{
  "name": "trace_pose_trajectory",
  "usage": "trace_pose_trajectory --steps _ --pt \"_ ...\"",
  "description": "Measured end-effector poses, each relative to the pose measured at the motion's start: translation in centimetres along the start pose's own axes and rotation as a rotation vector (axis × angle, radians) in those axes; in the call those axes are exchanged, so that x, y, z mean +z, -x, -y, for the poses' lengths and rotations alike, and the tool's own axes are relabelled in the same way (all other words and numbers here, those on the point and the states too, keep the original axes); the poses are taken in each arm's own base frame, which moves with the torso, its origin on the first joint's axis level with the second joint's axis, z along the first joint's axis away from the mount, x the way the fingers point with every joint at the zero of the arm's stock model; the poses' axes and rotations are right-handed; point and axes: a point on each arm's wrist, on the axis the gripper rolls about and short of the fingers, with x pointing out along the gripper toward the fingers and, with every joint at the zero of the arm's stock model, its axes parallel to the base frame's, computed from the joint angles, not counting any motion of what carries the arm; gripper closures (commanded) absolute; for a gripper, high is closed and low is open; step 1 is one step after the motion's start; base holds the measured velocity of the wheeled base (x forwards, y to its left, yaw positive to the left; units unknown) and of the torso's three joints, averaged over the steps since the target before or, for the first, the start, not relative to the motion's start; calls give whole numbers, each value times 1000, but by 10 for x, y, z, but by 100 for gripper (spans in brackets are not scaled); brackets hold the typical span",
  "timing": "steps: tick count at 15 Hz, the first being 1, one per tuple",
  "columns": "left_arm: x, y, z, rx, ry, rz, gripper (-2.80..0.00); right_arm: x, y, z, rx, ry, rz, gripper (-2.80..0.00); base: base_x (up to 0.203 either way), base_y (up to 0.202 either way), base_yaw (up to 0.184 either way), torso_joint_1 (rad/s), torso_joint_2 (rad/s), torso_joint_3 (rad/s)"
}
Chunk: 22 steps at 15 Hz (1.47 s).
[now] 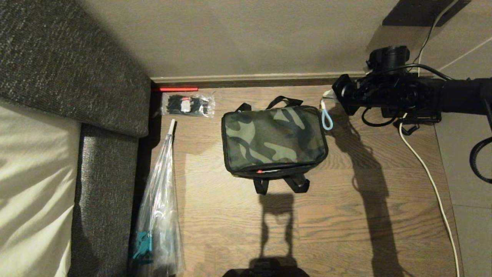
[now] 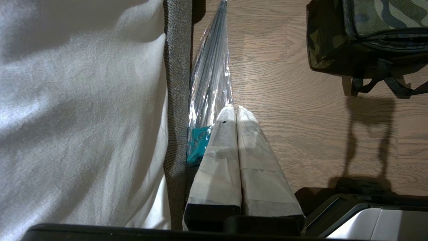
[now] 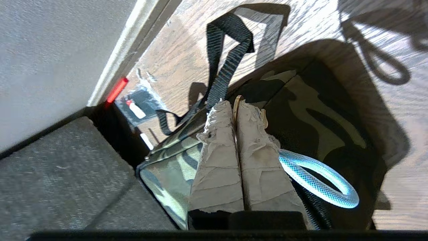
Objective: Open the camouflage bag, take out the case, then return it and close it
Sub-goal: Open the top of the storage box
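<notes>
On the wooden floor, close to the far wall, the camouflage bag is sitting flat with its patterned panel facing up and a thin sliver of red showing along its near edge. Right at its far right corner, the right gripper is reaching in from the right, fingers pinched tight together on the zipper pull, and a pale blue cord loop is dangling from that pull just beside the fingers. Black straps are spilling off the bag's far and near sides. Over on the left, the left gripper is hanging idle with its taped fingers pressed shut on nothing, well apart from the bag, above a folded clear umbrella with a teal handle that is lying along the floor. A grey fabric couch with a white cushion is bordering the floor on the left. Near the wall, a small clear packet of dark items is lying just left of the bag, and a white cable is trailing across the floor on the right.
</notes>
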Motion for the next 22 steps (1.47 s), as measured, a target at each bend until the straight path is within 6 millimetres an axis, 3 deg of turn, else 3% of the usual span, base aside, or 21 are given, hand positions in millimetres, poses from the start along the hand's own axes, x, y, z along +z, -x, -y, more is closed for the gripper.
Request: trace_pose_trajectory --steps 5,22 --pt "0 0 0 0 0 0 0 0 3 -5 31 -11 -22 0 0 0 0 0 0 0" --pt "0 0 0 0 0 0 0 -10 5 10 -62 -3 -88 0 0 0 0 0 0 0"
